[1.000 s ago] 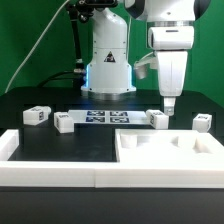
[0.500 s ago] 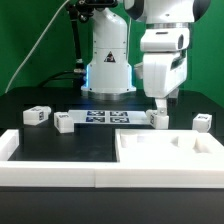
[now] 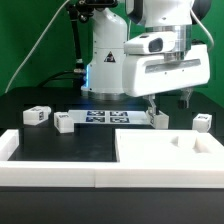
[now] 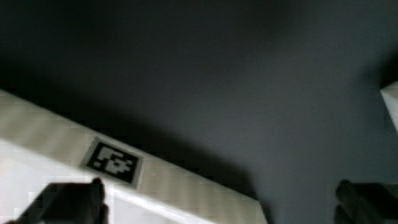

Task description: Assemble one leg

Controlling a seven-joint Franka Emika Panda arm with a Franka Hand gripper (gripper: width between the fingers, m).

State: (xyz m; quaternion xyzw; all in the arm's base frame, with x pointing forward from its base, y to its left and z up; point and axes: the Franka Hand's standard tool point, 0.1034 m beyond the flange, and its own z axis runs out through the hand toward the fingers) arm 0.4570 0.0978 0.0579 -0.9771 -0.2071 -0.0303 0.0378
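Note:
Several white legs with tags lie on the black table: two at the exterior view's left [image 3: 37,115] [image 3: 64,121], one in the middle [image 3: 158,119], one at the right [image 3: 202,122]. My gripper [image 3: 170,102] hangs above the table behind the large flat white square piece [image 3: 150,150]. It is open and empty, with one finger [image 3: 152,104] just above the middle leg. In the wrist view the gripper [image 4: 221,205] is wide open over dark table, with only its fingertips [image 4: 71,205] showing. A white part with a square tag [image 4: 116,157] lies by one fingertip; I cannot tell which part it is.
The marker board [image 3: 105,117] lies flat between the left legs and the middle leg. Long white border rails [image 3: 60,172] run along the front. The robot base [image 3: 108,60] stands behind. A white corner [image 4: 390,105] shows at the wrist view's edge.
The gripper has turned about its vertical axis, so its broad side now faces the exterior camera with both fingers spread apart. It has hardly shifted across the exterior view.

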